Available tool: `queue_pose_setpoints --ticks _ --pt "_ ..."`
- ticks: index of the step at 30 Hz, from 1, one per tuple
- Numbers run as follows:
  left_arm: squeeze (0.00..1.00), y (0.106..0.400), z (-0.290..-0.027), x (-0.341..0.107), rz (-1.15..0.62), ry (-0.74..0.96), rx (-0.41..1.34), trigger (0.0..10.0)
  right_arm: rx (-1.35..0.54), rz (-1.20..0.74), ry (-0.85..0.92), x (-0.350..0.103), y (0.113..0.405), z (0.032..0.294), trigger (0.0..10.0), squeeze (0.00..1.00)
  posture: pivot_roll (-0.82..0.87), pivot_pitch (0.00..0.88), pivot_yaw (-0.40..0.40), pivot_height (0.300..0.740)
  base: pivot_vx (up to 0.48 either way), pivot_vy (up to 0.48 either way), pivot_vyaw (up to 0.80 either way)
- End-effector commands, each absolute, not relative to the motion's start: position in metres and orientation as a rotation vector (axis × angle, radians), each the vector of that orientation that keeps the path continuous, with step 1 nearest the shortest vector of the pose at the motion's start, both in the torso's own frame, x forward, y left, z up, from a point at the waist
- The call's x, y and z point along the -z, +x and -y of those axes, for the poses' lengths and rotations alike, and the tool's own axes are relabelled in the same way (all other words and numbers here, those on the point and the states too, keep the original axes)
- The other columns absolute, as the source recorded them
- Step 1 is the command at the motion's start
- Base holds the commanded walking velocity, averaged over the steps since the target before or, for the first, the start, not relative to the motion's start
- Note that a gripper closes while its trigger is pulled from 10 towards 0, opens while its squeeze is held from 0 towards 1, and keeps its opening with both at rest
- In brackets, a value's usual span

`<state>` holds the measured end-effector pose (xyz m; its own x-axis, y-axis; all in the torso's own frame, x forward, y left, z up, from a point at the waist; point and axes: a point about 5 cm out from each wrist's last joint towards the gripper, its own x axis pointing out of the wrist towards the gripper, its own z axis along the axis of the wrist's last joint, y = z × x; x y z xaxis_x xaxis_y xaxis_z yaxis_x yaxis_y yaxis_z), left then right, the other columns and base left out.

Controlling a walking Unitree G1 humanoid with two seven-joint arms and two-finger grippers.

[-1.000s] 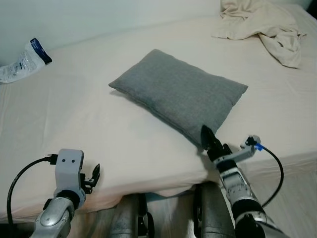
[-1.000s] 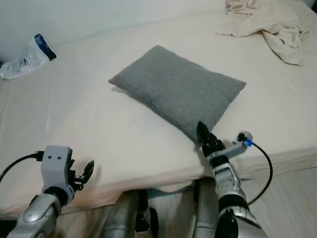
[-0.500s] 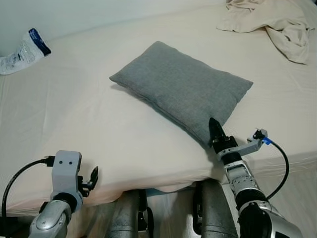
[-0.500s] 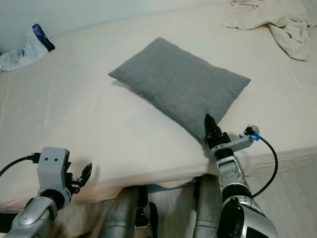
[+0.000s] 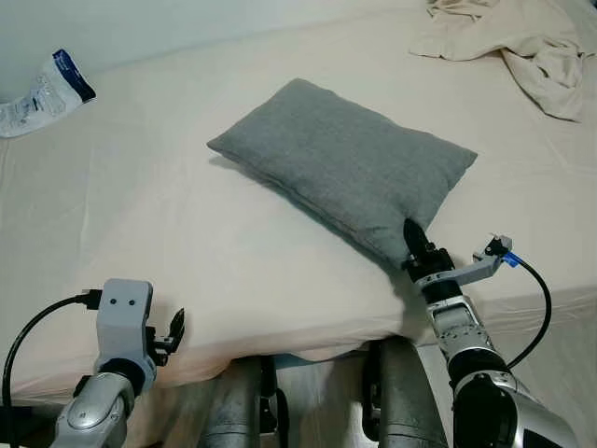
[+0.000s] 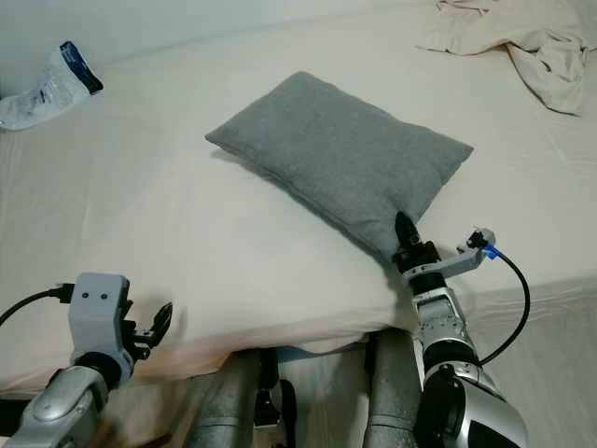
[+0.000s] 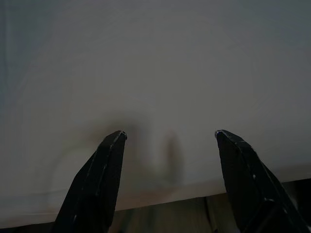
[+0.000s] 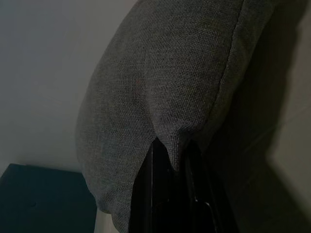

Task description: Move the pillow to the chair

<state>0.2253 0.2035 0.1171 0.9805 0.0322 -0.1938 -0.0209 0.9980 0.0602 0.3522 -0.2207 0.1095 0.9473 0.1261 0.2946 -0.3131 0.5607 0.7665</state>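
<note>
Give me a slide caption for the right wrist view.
Right gripper pinching a fold at the edge of the grey pillow on the bed.

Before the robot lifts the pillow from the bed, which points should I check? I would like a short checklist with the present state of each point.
1. Right pincer shut on the pillow: ok; the right wrist view shows fabric pinched between its fingers.
2. Grip deep enough: not ok; it holds just a fold at the pillow's near corner, so the pillow may slip or swing.
3. Left pincer free to help: ok; it is open, low at the bed edge, apart from the pillow.
4. Nothing lying on the pillow: ok; the beige cloth and the plastic pack lie apart from it.
5. Chair position: cannot tell.
</note>
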Motion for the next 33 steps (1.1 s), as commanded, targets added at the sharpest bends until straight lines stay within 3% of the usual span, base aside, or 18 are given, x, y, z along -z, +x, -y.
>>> queue_pose_setpoints --ticks 1,6,8,13,25,33 --pt "0.0 0.22 -0.206 -0.105 -0.251 0.05 -0.047 10.0 -0.282 0.212 0.955 -0.106 0.351 0.214 0.0 0.0 0.12 0.396 0.13 0.622 0.0 0.0 0.0" --pt "0.0 0.227 -0.202 -0.104 -0.233 0.033 -0.05 10.0 -0.365 0.233 0.903 -0.118 0.356 0.203 0.0 0.0 0.1 0.368 0.113 0.622 0.0 0.0 0.0" --pt "0.0 0.241 -0.193 -0.105 -0.203 0.006 -0.041 10.0 -0.439 0.158 0.692 -0.124 0.36 0.181 0.0 0.0 0.06 0.314 0.094 0.622 0.0 0.0 0.0" --pt "0.0 0.254 -0.18 -0.106 -0.174 -0.026 -0.016 10.0 -0.513 0.19 0.597 -0.136 0.352 0.166 0.0 0.0 0.03 0.26 0.084 0.622 0.0 0.0 0.0" --pt "0.0 0.295 -0.158 -0.115 -0.078 -0.084 0.024 10.0 -0.602 0.176 0.446 -0.147 0.327 0.15 0.0 0.0 -0.04 0.143 0.058 0.622 0.0 0.0 0.0" --pt "0.0 0.311 -0.157 -0.122 -0.041 -0.089 0.024 10.0 -0.545 0.183 0.484 -0.16 0.324 0.152 0.0 0.0 -0.06 0.106 0.066 0.622 0.0 0.0 0.0"
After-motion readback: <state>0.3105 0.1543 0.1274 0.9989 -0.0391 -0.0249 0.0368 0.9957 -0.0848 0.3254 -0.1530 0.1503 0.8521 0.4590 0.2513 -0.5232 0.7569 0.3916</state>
